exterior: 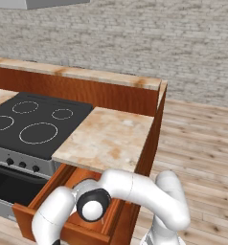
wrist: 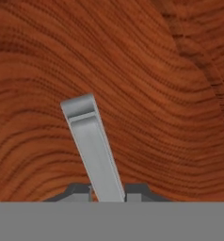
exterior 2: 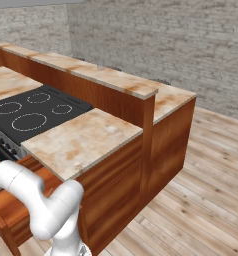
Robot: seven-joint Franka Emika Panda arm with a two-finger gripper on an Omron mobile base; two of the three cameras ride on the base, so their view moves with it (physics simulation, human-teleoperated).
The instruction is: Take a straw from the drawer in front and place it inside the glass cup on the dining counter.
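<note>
The drawer (exterior: 27, 214) stands pulled out below the small marbled top, and my arm bends down into it. In the hand view its reddish wood floor (wrist: 156, 94) lies close under the hand. A thin grey straw (wrist: 92, 146) rises at a slant from between my two dark fingertips, and my gripper (wrist: 108, 193) is shut on it. The straw's upper end is free above the wood. The dining counter (exterior: 87, 74) runs along the back as a long raised marbled top (exterior 2: 106, 75). The glass cup is out of view.
A black cooktop (exterior: 29, 122) with an oven and knobs sits left of the drawer. The small marbled top (exterior: 108, 139) overhangs the drawer's back. Plank floor (exterior: 197, 143) lies to the right, and a brick wall (exterior 2: 181, 35) stands behind the counter.
</note>
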